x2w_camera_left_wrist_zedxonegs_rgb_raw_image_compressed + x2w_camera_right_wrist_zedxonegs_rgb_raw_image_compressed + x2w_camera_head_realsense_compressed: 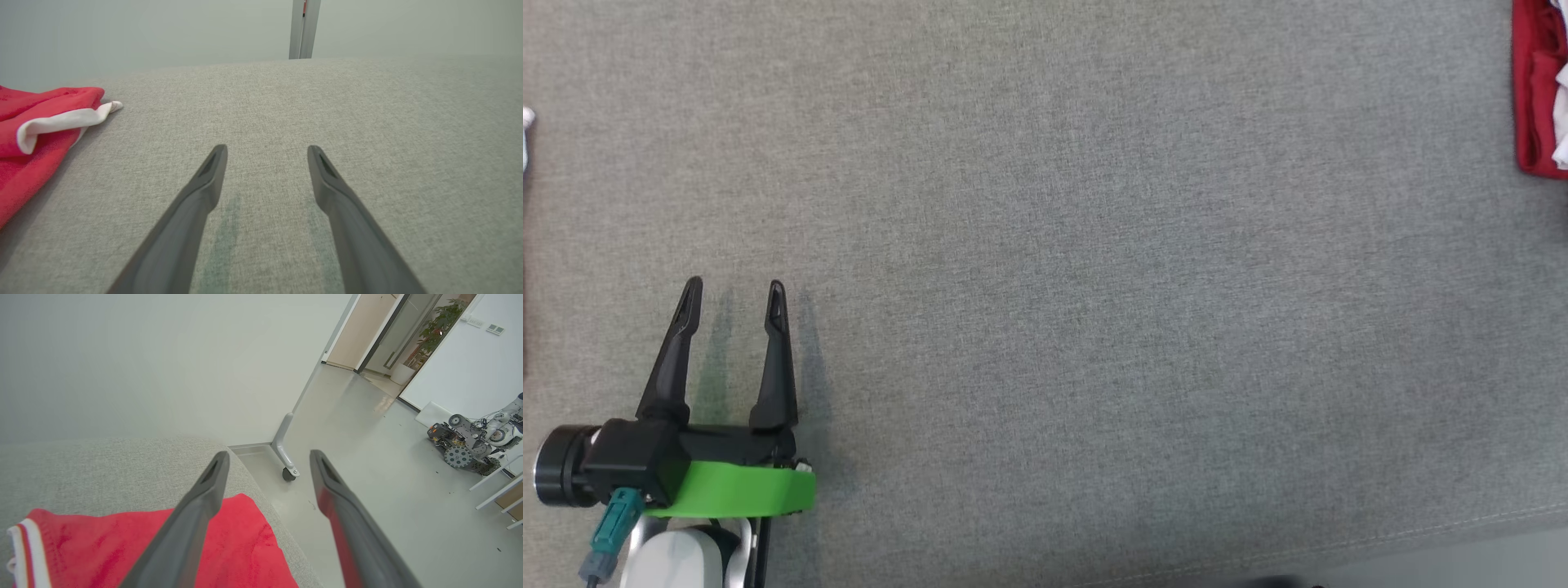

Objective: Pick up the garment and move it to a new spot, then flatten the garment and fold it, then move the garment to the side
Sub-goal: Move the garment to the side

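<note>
- Second red cloth (36, 163): lies on the grey fabric surface (1094, 245) to the left of the left gripper, apart from it. A white-lined fold faces up. In the head view, a white scrap at the far left edge may belong to it; this cannot be confirmed.
- Left gripper (734, 286): sits at the lower left of the head view, fingers pointing up the view. Jaws are spread wide with nothing between them. Both fingers cast faint shadows on the bare surface beneath them.
- Upright pale post (304, 28): stands beyond the far edge of the surface in the left wrist view.
- Garment (1535, 90): red with white trim, lies at the right edge of the surface, at the upper right of the head view.
- Right gripper (269, 454): positioned above the garment. Jaws are spread apart and grip nothing; the fingers do not touch the cloth.
- Pale floor (367, 457): lies right of the surface, with a castered frame leg (286, 457) and, farther off, a wheeled machine (466, 447).
</note>
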Tool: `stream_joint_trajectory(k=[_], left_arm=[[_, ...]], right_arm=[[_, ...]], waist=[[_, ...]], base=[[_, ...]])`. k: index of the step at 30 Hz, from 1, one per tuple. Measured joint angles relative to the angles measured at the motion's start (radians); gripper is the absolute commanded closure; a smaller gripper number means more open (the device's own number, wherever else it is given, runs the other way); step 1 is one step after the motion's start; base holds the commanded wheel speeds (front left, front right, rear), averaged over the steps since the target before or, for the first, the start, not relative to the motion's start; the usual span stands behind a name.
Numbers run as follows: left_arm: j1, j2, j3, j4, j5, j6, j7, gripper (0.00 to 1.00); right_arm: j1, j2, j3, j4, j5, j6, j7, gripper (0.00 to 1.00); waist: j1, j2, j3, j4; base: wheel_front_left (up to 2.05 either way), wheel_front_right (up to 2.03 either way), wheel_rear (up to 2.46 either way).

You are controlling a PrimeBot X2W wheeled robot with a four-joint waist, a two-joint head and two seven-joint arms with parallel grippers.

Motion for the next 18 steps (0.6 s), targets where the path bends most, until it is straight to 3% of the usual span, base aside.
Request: stream_joint_trajectory(k=[6, 13, 15, 18], left_arm=[[0.072, -0.043, 0.038, 0.04, -0.014, 0.0, 0.0, 0.0], [0.184, -0.066, 0.063, 0.079, -0.032, 0.005, 0.0, 0.0], [0.22, -0.068, 0.06, 0.096, -0.042, 0.007, 0.0, 0.0], [0.251, -0.069, 0.041, 0.115, -0.056, 0.016, 0.0, 0.0]], right_arm=[[0.178, 0.122, 0.146, -0.047, 0.087, 0.0, -0.18, 0.0], [0.516, 0.269, 0.323, -0.214, 0.203, 0.0, -0.215, 0.0], [0.684, 0.31, 0.405, -0.331, 0.234, 0.0, -0.217, 0.0], [0.83, 0.333, 0.438, -0.407, 0.273, 0.0, -0.217, 0.0]], waist=[[0.0, 0.0, -0.104, -0.006], [-0.0001, 0.0, -0.258, -0.017], [-0.0001, 0.0, -0.331, -0.021], [-0.0001, 0.0, -0.396, -0.021]], base=[[0.0, 0.0, 0.0], [0.0, 0.0, 0.0], [0.0, 0.0, 0.0], [0.0, 0.0, 0.0]])
